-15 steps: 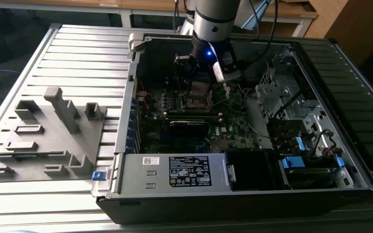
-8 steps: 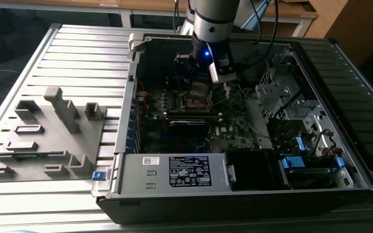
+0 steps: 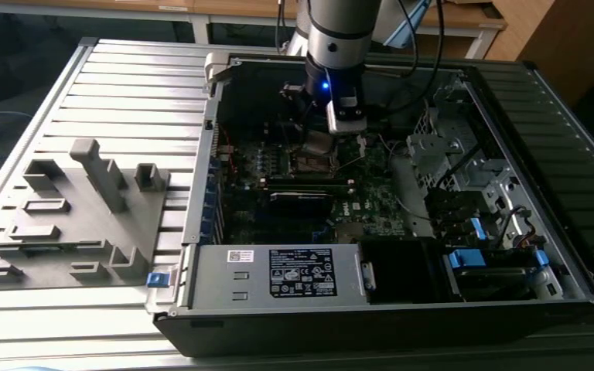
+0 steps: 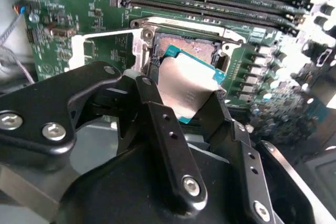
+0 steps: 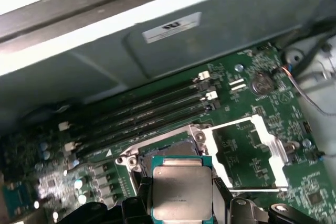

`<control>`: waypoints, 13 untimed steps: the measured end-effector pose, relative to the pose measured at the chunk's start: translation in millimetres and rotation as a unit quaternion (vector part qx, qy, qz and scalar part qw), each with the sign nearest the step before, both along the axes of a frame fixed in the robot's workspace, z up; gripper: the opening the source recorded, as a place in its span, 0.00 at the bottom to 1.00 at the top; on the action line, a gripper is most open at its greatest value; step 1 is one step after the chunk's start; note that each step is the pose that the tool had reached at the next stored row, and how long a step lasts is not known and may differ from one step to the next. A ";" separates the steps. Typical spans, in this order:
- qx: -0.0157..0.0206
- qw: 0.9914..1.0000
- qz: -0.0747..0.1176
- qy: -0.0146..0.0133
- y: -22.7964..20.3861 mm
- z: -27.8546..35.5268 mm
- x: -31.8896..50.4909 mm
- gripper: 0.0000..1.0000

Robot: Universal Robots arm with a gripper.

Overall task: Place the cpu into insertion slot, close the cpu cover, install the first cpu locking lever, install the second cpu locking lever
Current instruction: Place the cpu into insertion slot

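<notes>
My gripper [image 4: 184, 92] is shut on the cpu [image 4: 190, 77], a flat silver-topped chip on a teal board, held by two opposite edges between the black fingers [image 4: 152, 103]. The chip hangs tilted just above the open insertion slot [image 4: 189, 45], partly over it. The first wrist view shows the cpu [image 5: 181, 184] in front of the slot [image 5: 173, 148]. The cpu cover [image 5: 269, 141], a thin silvery frame, is swung open and lies on the board beside the slot; the second wrist view shows the cover [image 4: 105, 35] too. In the exterior view the gripper [image 3: 323, 143] stands inside the computer case over the socket.
Rows of memory slots [image 5: 142, 114] run along one side of the socket. A power supply box [image 3: 276, 274] fills the case's near end, and a metal drive cage [image 3: 452, 154] stands at the exterior view's right. A grey parts fixture [image 3: 80, 216] lies outside the case.
</notes>
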State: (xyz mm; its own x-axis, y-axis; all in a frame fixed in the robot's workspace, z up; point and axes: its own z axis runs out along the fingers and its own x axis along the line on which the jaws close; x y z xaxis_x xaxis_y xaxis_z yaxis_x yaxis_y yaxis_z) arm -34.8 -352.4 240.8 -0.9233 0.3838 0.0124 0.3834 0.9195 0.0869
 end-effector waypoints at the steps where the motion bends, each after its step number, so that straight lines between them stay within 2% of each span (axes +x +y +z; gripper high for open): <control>1: 0.000 1.000 -0.009 0.000 0.0 -0.2 0.0 0.54; 4: 0.000 0.999 -0.036 0.000 0.0 -0.9 0.0 0.54; 7: 0.000 0.998 -0.063 0.000 0.0 -1.5 0.0 0.54; 10: 0.000 0.996 -0.091 0.000 0.0 -2.2 0.0 0.54; 13: 0.000 0.993 -0.118 0.000 0.0 -2.8 0.0 0.54</control>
State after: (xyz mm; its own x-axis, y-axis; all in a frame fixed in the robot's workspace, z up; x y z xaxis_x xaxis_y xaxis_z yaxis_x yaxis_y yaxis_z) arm -34.8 -352.4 238.0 -0.8077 0.5894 0.0123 0.5881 0.8041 0.0868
